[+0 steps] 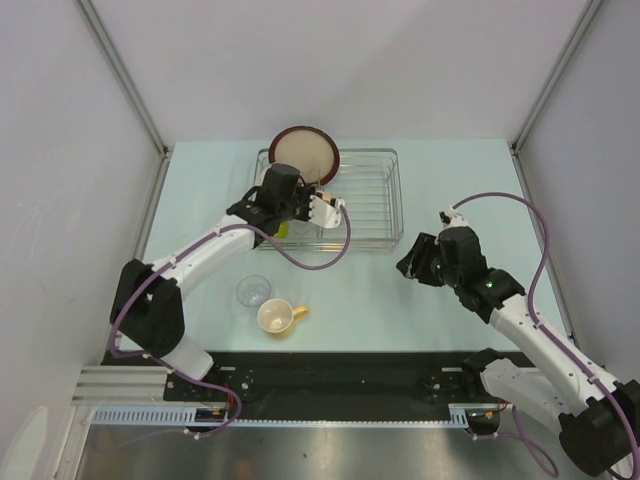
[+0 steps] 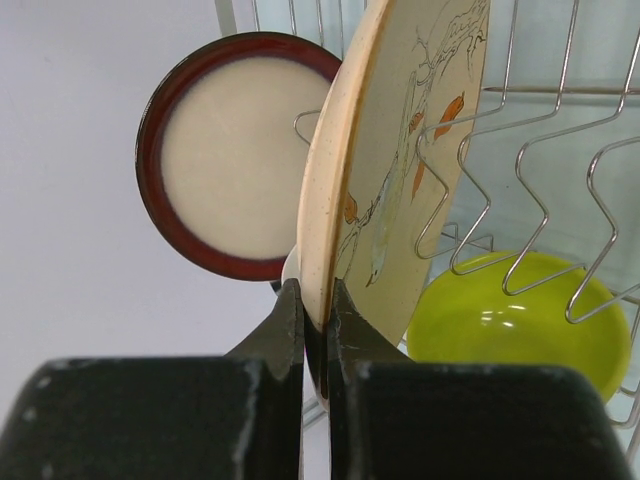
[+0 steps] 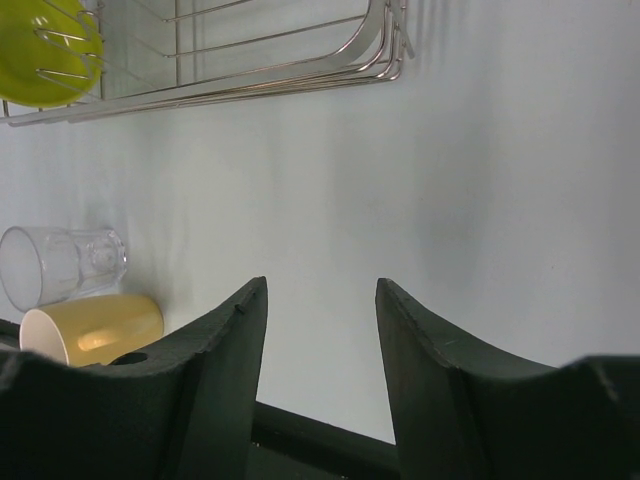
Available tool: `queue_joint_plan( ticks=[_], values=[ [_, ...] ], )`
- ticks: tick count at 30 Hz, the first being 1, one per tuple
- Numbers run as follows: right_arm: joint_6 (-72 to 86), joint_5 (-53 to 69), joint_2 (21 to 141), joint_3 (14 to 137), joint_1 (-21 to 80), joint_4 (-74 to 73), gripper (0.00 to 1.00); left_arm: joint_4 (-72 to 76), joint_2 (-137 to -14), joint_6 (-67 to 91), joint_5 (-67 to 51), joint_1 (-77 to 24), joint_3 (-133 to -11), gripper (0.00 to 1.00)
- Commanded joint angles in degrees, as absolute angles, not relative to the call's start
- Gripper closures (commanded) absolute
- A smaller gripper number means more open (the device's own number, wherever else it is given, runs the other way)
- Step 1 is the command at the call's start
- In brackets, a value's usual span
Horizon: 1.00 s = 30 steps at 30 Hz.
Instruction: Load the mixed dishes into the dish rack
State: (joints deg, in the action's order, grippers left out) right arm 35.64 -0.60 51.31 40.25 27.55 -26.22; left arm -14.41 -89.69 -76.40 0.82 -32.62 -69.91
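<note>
Left gripper (image 2: 316,300): mine, clamped tight on the lower rim of the cream floral plate (image 2: 400,150).
Cream floral plate: held on edge inside the dish rack (image 1: 385,200), at its left half, painted face towards the wire dividers.
Dark-red-rimmed beige plate (image 1: 305,155): propped upright at the rack's far left corner, beyond the floral plate.
Lime-green bowl (image 2: 510,320): on the rack's floor, under the wires, just beside the held plate.
Right gripper (image 3: 320,330): mine, jaws spread with nothing between them, above the table (image 1: 370,300) off the rack's near right corner.
Tan-yellow mug (image 1: 277,317) and small clear glass (image 1: 252,291): outside the rack, on the table towards its near left, close together.
Left wrist view only: the plate's bird-and-branch pattern and my grip on its rim.
Top view only: both arms and the whole rack at once.
Right wrist view only: the rack's near rail from low down, with mug and glass at lower left.
</note>
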Motion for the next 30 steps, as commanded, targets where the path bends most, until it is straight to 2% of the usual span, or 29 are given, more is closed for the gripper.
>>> queue_joint_plan(
  ticks=[1,5,8,9,15,16,17,18,30],
  values=[
    [36.39,-0.62,50.01,40.08,27.33,-25.22,0.48,-16.87,-89.11,-77.35,-1.58,-32.7,-70.22,0.96],
    [36.3,-0.62,49.57,39.73,27.16,-25.49,0.49,-19.85,-91.13,-73.58,-2.37,-31.2,-75.04,0.91],
    [36.04,-0.53,49.48,39.38,26.9,-25.75,0.49,-24.69,-93.07,-68.22,-3.33,-29.89,-80.22,0.5],
    [36.12,-0.53,49.57,39.2,26.89,-25.84,0.49,-26.0,-92.99,-67.68,-3.95,-29.71,-80.68,0.29],
    [36.3,-0.53,49.22,38.5,25.84,-25.58,0.5,-24.34,-90.97,-67.94,-4.75,-29.44,-77.7,0.25],
    [36.3,1.04,49.13,38.58,25.75,-25.58,0.5,-24.35,-90.97,-67.77,-4.75,-29.44,-77.52,0.17],
    [36.3,1.05,49.13,38.5,25.75,-25.58,0.5,-24.17,-90.79,-67.68,-4.57,-29.53,-77.08,0.15],
    [36.3,1.05,49.13,38.41,25.66,-25.58,0.5,-23.3,-90.53,-67.76,-4.48,-29.44,-76.73,0.01],
    [35.69,0.88,48.52,38.32,25.58,-26.45,0.47,-21.35,-84.82,-64.7,-2.99,-29.44,-80.06,0.0]
  ],
)
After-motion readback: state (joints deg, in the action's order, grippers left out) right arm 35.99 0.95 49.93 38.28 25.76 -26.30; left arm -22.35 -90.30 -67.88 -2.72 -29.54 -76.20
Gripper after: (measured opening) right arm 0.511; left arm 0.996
